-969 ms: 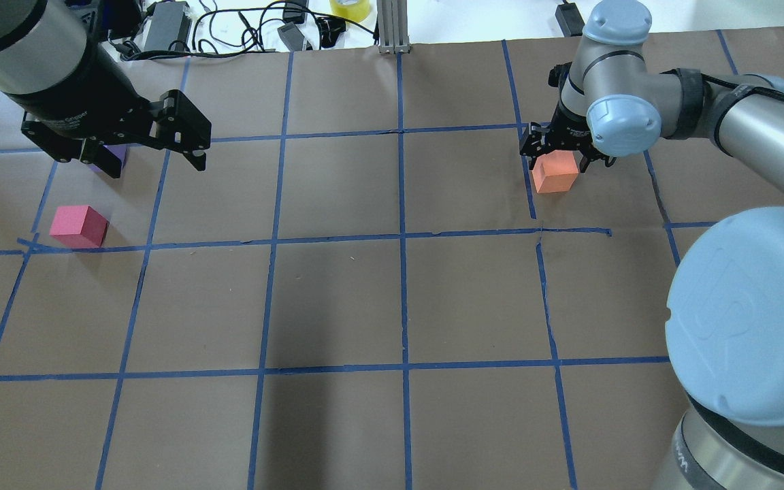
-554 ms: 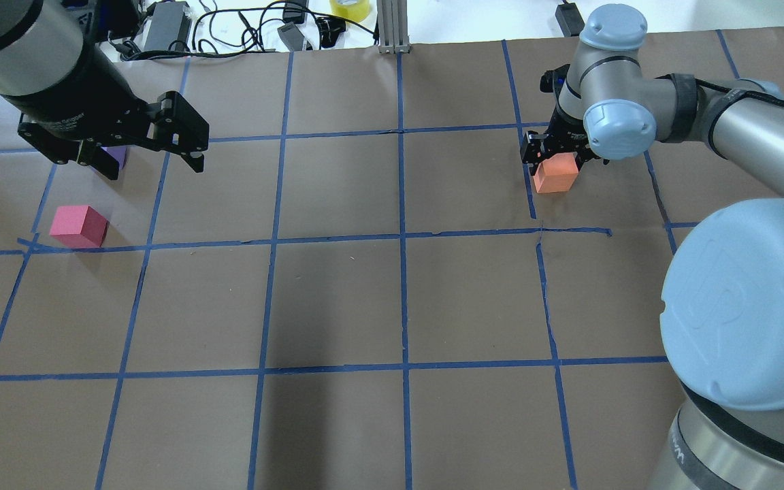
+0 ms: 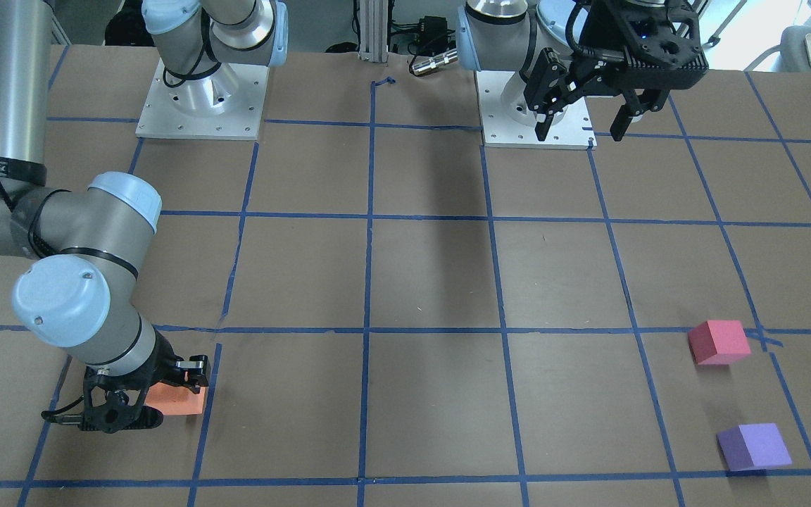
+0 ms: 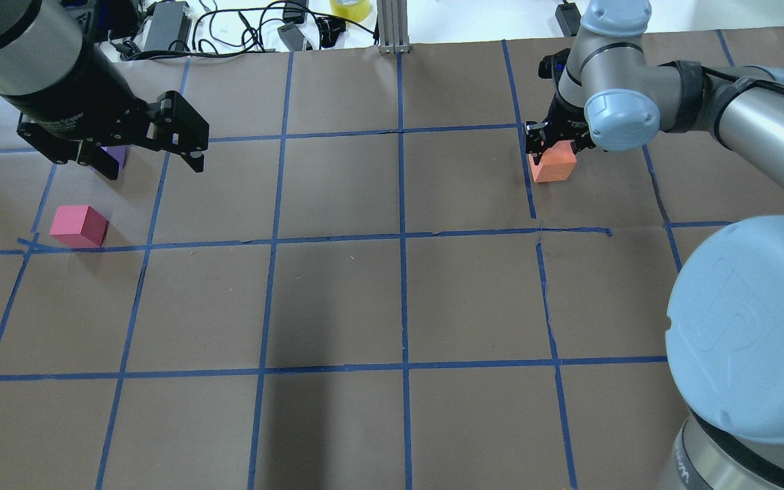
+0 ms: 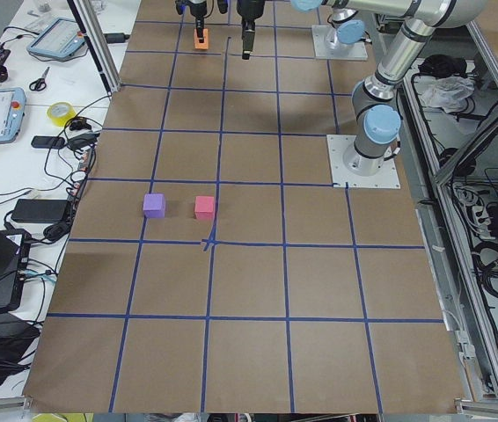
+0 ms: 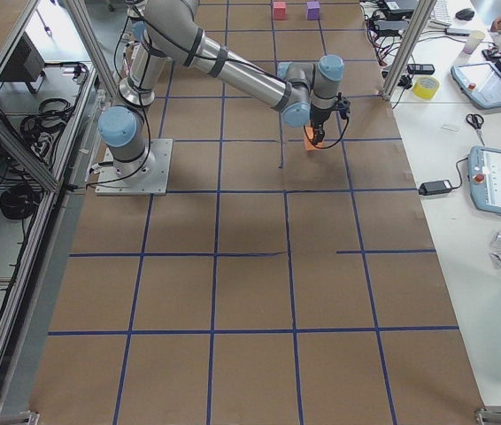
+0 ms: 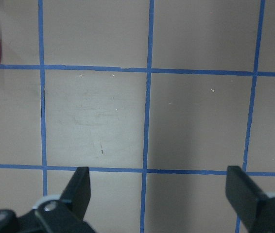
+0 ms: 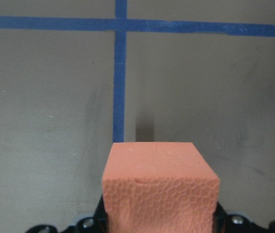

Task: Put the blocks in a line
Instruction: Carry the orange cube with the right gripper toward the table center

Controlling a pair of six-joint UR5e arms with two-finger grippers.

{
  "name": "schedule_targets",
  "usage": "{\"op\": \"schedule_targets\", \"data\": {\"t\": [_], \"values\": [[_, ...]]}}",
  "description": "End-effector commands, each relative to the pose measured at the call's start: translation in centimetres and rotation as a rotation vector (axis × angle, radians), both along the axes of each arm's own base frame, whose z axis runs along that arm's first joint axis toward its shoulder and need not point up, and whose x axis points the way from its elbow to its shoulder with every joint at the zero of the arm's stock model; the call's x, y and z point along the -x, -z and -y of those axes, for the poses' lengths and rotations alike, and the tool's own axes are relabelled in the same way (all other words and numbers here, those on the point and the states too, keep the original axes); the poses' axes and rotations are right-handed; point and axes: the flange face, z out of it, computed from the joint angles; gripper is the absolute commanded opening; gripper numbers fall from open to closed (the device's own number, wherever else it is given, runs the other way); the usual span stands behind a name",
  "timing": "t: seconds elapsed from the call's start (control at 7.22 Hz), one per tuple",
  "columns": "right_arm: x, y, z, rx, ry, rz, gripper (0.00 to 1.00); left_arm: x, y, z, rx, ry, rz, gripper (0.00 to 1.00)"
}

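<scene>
Right gripper [image 4: 554, 151] pinches the orange block [image 4: 554, 167]; left gripper [image 4: 154, 165] hangs spread.

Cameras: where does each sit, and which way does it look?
Front: across the table, facing the robot; left arm, right arm show.
Overhead: behind the robot, looking down; open left tool, right tool gripping orange block.
Left side: table's end; pink block, purple block near.
Right side: opposite end; right arm near.
Left wrist: looks down at table; fingers show.
Right wrist: orange block in its tool.
Front and overhead share all three blocks.
</scene>
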Motion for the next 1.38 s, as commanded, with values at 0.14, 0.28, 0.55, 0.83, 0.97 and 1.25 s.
{"op": "schedule_targets", "data": {"t": [0.14,0.28,0.55,0.83,0.97,1.25], "values": [[-12.8,-5.2,-1.1,0.091,0.053,0.027,0.0,0.1,-0.1,-0.2,0.0,0.003,0.001,1.0],[-16.2,-5.3,-1.0,0.084,0.051,0.035,0.0,0.1,-0.1,-0.4,-0.003,0.004,0.001,1.0],[-24.0,-3.4,-1.5,0.079,0.058,0.049,0.0,0.1,-0.2,-0.6,-0.011,0.004,0.001,1.0],[-27.8,-0.8,-1.7,0.057,0.03,0.043,0.0,0.1,-0.2,-0.7,-0.011,0.004,0.002,1.0],[-28.1,0.0,-1.7,0.048,0.028,0.042,0.0,0.1,-0.2,-0.7,-0.011,0.003,0.002,1.0],[-30.1,2.5,-2.6,0.019,0.016,0.032,0.05,0.1,-0.2,-0.7,-0.013,0.003,0.001,1.0]]}}
